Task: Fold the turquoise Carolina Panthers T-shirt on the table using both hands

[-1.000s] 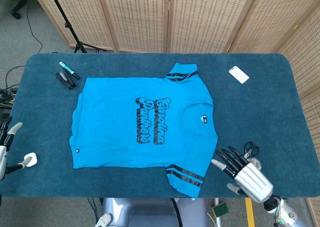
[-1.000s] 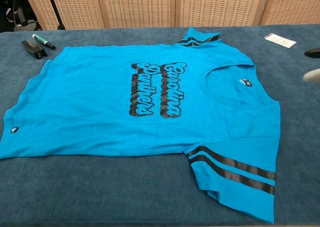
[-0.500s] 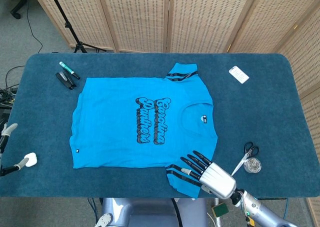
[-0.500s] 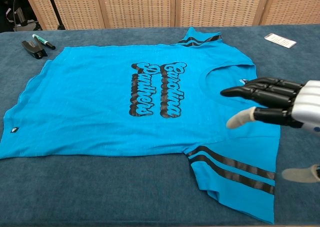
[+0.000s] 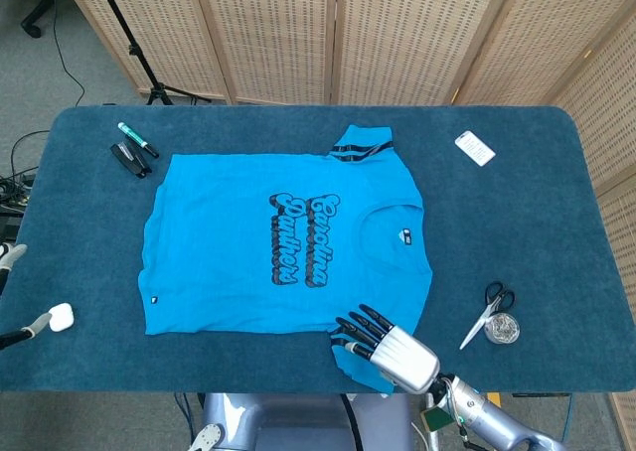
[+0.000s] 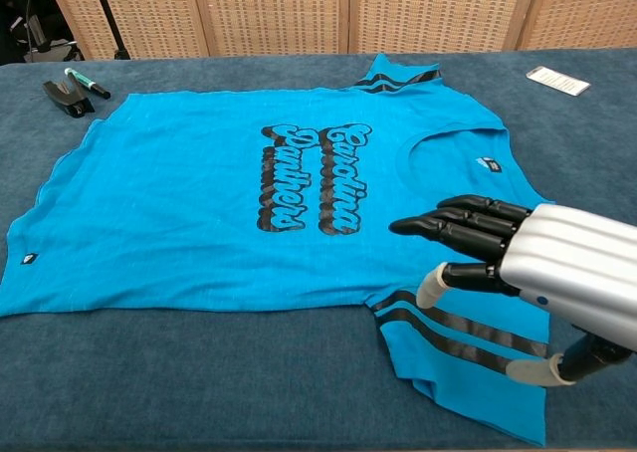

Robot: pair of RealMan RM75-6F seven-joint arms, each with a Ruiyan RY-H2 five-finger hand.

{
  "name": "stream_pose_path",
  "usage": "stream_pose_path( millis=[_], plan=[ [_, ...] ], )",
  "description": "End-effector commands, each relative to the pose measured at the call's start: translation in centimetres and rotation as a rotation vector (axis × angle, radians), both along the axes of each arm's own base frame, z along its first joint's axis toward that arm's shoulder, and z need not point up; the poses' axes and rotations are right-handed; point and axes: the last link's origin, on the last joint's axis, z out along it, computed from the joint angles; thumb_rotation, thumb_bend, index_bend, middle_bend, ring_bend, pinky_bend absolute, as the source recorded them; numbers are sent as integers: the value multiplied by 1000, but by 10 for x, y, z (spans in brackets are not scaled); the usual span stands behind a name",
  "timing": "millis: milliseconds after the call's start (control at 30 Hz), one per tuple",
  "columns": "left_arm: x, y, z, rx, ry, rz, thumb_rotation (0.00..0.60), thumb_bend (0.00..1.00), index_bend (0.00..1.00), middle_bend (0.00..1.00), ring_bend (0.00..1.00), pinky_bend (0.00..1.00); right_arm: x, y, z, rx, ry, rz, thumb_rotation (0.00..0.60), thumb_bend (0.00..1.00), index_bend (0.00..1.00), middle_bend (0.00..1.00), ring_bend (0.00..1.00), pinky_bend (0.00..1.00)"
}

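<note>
The turquoise T-shirt [image 5: 229, 262] lies flat and face up in the middle of the table, with black "Carolina Panthers" lettering and its collar toward the right. The chest view shows the T-shirt [image 6: 179, 203] spread the same way. My right hand [image 5: 383, 344] hovers over the near striped sleeve [image 6: 468, 338] with its fingers stretched out toward the shirt body and nothing in them. From the chest camera the right hand [image 6: 518, 263] fills the lower right. My left hand [image 5: 40, 322] shows only as pale fingertips at the table's left edge, apart and empty, far from the shirt.
A green pen [image 5: 137, 139] and a black stapler [image 5: 128, 160] lie at the back left. A white card [image 5: 475, 148] is at the back right. Scissors [image 5: 485, 312] and a small round object [image 5: 504, 328] sit at the front right. Folding screens stand behind the table.
My right hand has swept left from near the scissors to above the near sleeve. My left hand has barely moved and is still at the left edge.
</note>
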Motion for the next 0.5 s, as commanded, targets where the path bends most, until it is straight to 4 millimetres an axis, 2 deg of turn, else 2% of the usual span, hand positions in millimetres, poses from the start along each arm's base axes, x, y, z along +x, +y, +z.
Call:
stream_pose_path(
  millis=[33, 500],
  plan=[
    [0, 0, 1, 2, -3, -1, 600, 0, 0, 0, 0, 0, -3, 1, -4, 0, 17, -3, 600, 0, 311, 0, 0, 10],
    [0, 0, -1, -5, 1, 6, 600, 0, 0, 0, 0, 0, -10, -7, -22, -46, 61, -5, 600, 0, 323, 1, 0, 10]
  ],
)
